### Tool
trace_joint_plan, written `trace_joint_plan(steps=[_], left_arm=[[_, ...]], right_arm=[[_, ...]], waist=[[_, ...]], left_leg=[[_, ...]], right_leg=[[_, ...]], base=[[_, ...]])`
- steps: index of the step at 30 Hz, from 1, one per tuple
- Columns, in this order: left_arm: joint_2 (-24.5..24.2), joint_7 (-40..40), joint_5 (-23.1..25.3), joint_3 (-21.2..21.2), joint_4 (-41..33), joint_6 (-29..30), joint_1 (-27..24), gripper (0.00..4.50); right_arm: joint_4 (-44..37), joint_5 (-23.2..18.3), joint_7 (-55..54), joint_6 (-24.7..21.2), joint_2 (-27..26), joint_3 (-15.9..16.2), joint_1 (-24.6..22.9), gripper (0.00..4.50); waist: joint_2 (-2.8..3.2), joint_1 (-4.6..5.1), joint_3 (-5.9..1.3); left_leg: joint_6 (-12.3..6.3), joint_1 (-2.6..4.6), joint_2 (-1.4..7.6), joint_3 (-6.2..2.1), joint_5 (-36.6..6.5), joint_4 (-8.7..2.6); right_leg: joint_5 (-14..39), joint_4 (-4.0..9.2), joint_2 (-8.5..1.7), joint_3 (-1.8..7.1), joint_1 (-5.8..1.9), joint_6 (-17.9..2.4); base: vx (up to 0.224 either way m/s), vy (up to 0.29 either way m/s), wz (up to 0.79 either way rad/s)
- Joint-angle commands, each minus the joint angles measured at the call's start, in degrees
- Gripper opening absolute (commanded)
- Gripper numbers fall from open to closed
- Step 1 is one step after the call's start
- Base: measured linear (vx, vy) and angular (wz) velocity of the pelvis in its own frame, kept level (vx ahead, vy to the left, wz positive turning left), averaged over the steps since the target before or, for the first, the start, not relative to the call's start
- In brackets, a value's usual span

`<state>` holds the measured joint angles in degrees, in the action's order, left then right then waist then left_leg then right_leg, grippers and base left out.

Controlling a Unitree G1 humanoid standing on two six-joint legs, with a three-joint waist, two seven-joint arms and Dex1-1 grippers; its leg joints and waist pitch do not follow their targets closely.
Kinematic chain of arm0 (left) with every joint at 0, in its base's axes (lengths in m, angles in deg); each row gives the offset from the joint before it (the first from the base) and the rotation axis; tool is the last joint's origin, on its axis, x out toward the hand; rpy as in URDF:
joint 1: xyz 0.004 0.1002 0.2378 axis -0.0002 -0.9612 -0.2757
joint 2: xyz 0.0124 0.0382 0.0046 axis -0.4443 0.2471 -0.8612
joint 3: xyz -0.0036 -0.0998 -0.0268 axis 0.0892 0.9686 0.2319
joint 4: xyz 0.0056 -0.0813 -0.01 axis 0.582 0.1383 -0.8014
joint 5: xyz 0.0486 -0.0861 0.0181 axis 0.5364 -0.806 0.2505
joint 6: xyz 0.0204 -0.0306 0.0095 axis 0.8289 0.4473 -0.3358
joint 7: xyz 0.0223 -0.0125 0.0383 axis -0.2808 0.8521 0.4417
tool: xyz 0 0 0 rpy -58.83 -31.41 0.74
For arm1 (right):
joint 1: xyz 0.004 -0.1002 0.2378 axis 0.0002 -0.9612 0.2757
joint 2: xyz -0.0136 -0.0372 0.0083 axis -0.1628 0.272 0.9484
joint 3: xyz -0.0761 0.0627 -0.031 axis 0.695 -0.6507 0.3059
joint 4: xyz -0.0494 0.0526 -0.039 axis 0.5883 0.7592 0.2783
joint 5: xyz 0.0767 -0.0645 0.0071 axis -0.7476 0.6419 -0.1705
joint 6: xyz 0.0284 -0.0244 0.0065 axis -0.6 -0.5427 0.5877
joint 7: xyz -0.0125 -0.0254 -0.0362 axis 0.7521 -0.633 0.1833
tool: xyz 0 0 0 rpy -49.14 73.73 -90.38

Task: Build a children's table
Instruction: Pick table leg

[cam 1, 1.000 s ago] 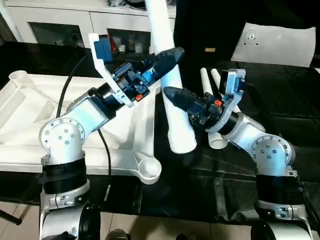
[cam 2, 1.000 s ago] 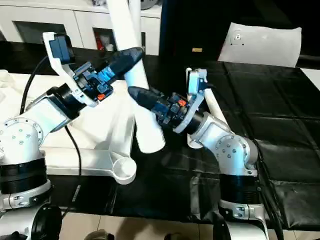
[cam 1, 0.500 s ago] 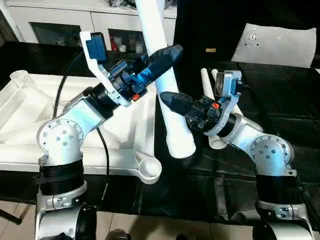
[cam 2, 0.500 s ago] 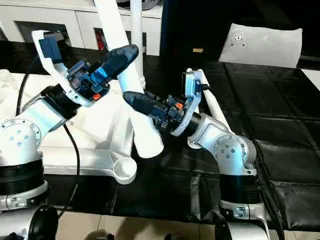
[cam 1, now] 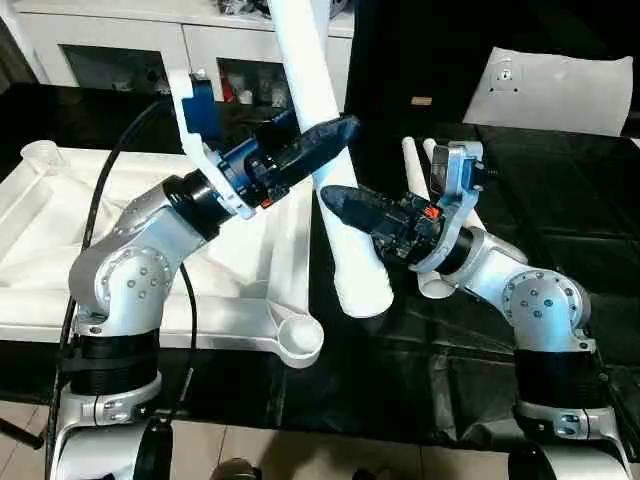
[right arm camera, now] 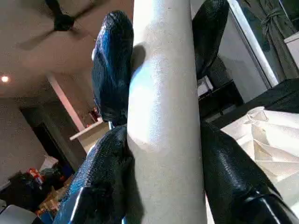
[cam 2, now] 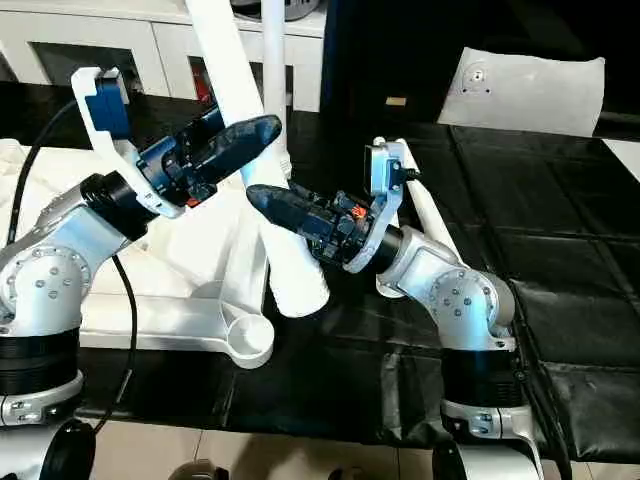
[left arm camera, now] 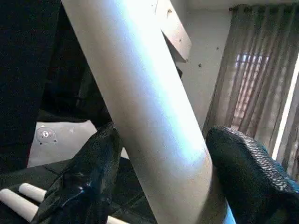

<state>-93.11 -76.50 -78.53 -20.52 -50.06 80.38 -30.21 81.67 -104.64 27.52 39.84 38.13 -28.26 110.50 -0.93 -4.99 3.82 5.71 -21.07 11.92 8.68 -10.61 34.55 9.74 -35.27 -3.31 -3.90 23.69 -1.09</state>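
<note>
One white table leg (cam 1: 335,170) stands tilted above the black tabletop, its wide ribbed end (cam 1: 362,292) low and its thin end rising out of the picture. My right gripper (cam 1: 345,205) is shut on its lower part, with a finger (right arm camera: 110,182) on either side. Higher up, my left gripper (cam 1: 322,135) is closed on the same leg, both black fingers (left arm camera: 88,182) lying against its sides. The white square table top (cam 1: 60,250) lies underside up at the left, with a round corner socket (cam 1: 300,340) near the leg's low end.
Two more white legs (cam 1: 412,165) lie on the black surface behind my right arm. A flat, pale panel stands at the back right. A white cabinet (cam 1: 120,50) with dark openings lines the back.
My left gripper's fingers have closed in on the upper part of the leg, and the left arm has shifted a little. The right gripper keeps its hold; the leg leans slightly more left.
</note>
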Motion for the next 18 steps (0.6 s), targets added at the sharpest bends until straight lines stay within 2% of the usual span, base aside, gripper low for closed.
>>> trace_joint_plan(steps=[1, 3, 4, 9, 10, 15, 18], left_arm=[[-0.7, -0.7, 1.2, -1.3, 0.1, -0.7, -0.8, 2.98], [-0.8, -1.0, 1.3, -1.7, 0.1, -1.0, -0.9, 2.79], [-0.9, -1.1, 1.6, -2.0, 0.1, -1.3, -1.0, 2.79], [-0.9, -1.3, 2.1, -2.4, 0.2, -1.8, -1.3, 2.52], [-0.8, -1.2, 1.7, -2.3, 0.2, -1.6, -1.4, 2.52], [-0.7, -0.5, 1.1, -2.1, 0.2, -1.4, -1.5, 2.45], [-0.4, -0.2, 0.0, -1.7, 0.1, -0.8, -1.6, 2.42]], right_arm=[[-1.9, -0.9, 0.8, 0.8, 0.3, 0.3, 0.2, 1.84], [-1.8, -0.8, 0.8, 0.9, 0.4, 0.4, 0.2, 1.84], [-1.8, -0.8, 0.7, 0.9, 0.3, 0.4, 0.2, 1.84], [-1.9, -0.7, 0.7, 0.9, 0.3, 0.6, 0.2, 1.84], [-1.9, -0.7, 0.6, 1.0, 0.3, 0.6, 0.2, 1.84], [-1.7, -0.7, 0.4, 1.2, 0.3, 0.7, 0.3, 1.84], [-1.6, -0.5, 0.4, 1.5, 0.4, 0.9, 0.1, 1.84]], waist=[[0.14, 0.12, -4.57], [0.27, 0.09, -4.57], [0.10, 0.09, -4.59], [0.17, 0.10, -4.64], [0.04, 0.11, -4.66], [0.27, 0.08, -4.63], [0.21, 0.10, -4.58]], left_leg=[[0.60, 0.24, 0.62, 0.71, -6.1, -3.86], [0.63, 0.21, 0.57, 0.71, -6.1, -3.82], [0.54, 0.23, 0.56, 0.73, -6.2, -3.80], [0.47, 0.20, 0.57, 0.74, -5.7, -3.75], [0.40, 0.16, 0.56, 0.74, -5.5, -3.76], [0.40, 0.19, 0.56, 0.71, -5.9, -3.75], [0.45, 0.21, 0.54, 0.72, -6.3, -3.77]], right_leg=[[12.0, 4.00, -3.53, 2.53, -3.80, -8.3], [12.0, 3.94, -3.55, 2.54, -3.82, -8.5], [12.3, 3.99, -3.56, 2.53, -3.84, -8.4], [11.6, 3.87, -3.51, 2.55, -3.83, -8.5], [11.4, 3.82, -3.50, 2.54, -3.89, -8.5], [12.7, 3.98, -3.52, 2.48, -3.81, -8.1], [13.3, 4.07, -3.45, 2.46, -3.75, -8.0]], base=[[0.000, 0.000, 0.00], [0.000, 0.000, 0.00], [0.000, 0.000, 0.00], [0.000, 0.000, 0.00], [0.000, 0.000, 0.00], [0.000, 0.000, 0.00], [0.000, 0.000, 0.00]])
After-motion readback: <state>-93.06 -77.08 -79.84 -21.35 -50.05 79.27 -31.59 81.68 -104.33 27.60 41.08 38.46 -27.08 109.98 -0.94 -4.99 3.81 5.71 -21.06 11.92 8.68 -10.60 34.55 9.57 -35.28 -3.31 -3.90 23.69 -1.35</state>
